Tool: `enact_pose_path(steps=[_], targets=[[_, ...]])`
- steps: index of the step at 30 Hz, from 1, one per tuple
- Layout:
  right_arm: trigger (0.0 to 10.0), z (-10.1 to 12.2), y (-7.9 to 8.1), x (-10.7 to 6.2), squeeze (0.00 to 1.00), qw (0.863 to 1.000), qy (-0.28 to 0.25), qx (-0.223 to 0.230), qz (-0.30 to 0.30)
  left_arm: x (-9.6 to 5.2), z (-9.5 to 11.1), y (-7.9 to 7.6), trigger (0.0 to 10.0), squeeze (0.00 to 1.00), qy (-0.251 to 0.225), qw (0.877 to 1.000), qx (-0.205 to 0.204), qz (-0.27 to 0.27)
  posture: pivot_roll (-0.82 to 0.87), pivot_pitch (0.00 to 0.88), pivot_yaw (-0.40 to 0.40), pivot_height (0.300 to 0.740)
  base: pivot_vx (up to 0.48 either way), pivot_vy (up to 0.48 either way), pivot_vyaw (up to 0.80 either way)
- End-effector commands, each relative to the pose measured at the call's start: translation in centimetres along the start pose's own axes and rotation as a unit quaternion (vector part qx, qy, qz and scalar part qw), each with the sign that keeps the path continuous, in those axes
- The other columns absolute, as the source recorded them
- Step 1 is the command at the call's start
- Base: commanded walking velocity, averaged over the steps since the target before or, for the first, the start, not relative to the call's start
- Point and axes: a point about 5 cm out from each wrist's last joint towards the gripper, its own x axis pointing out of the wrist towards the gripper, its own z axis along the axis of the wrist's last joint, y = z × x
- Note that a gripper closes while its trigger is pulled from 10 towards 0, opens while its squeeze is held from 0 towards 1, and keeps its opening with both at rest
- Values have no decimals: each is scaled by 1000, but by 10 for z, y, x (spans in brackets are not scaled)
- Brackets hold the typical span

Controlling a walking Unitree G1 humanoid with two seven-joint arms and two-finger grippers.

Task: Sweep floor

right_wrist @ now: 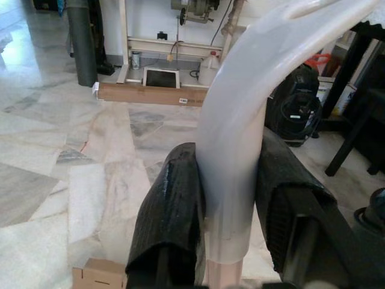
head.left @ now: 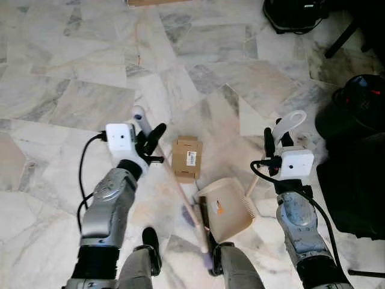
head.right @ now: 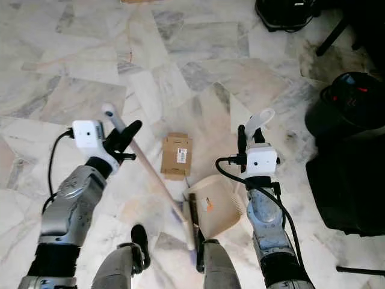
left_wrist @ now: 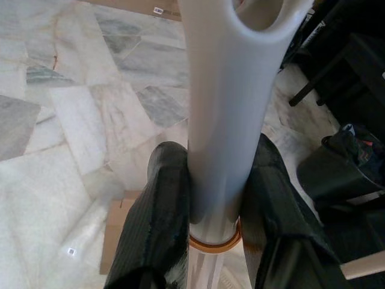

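Observation:
A broom with a pale grey grip (head.left: 139,115) and a wooden shaft (head.left: 180,189) slants down across the marble floor to a spot between my feet. My left gripper (head.left: 149,139) is shut on the broom's grip, seen close up in the left wrist view (left_wrist: 216,198). A beige dustpan (head.left: 228,211) rests on the floor at the shaft's lower end. Its long handle rises to a white loop (head.left: 290,120), and my right gripper (head.left: 278,139) is shut on that handle (right_wrist: 231,180). A small cardboard (head.left: 186,158) box lies on the floor just beyond the dustpan.
A black round bin or appliance (head.left: 361,102) and a dark mat (head.left: 355,186) stand at the right. A black bag (head.left: 295,15) and dark furniture legs (head.left: 346,36) are at the back right. A long cardboard box (right_wrist: 150,93) lies by the far wall.

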Motion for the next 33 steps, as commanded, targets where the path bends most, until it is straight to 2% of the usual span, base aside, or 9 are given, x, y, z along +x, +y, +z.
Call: enact_pose_path(steps=[1,6,7,9,10,12,18,29,33], targets=[[10000,-37,-1,-28,0,994,105,-10,5,-1,-9,-1,10000,0,7,1000,-16,4,-104,550,-31,740,0,0,0],[10000,-35,2,-27,0,994,105,-6,7,9,-5,-10,10000,0,-16,997,-75,6,-112,537,-30,740,0,0,0],[10000,-35,1,-26,0,994,105,-2,2,12,1,-12,10000,0,-36,993,-114,12,-106,528,-26,740,0,0,0],[10000,-35,0,-26,0,994,107,3,-2,13,5,-11,10000,0,-47,990,-133,18,-102,520,-23,740,0,0,0],[10000,-35,0,-24,0,994,109,7,-6,16,12,-10,10000,0,-69,984,-164,29,-93,512,-18,740,0,0,0],[10000,-36,2,-23,0,994,110,8,-7,16,17,-9,10000,0,-78,982,-167,33,-90,505,-15,740,0,0,0],[10000,-37,8,-16,0,993,113,15,-5,16,30,-2,10000,0,-97,987,-122,37,-58,455,1,740,0,0,0],[10000,-24,15,15,0,995,91,41,-15,8,83,5,10000,0,-180,979,-88,28,-36,313,11,740,0,0,0],[10000,-18,14,25,0,996,81,44,-17,7,96,-4,10000,0,-196,980,-27,4,-27,253,10,740,0,0,0]])
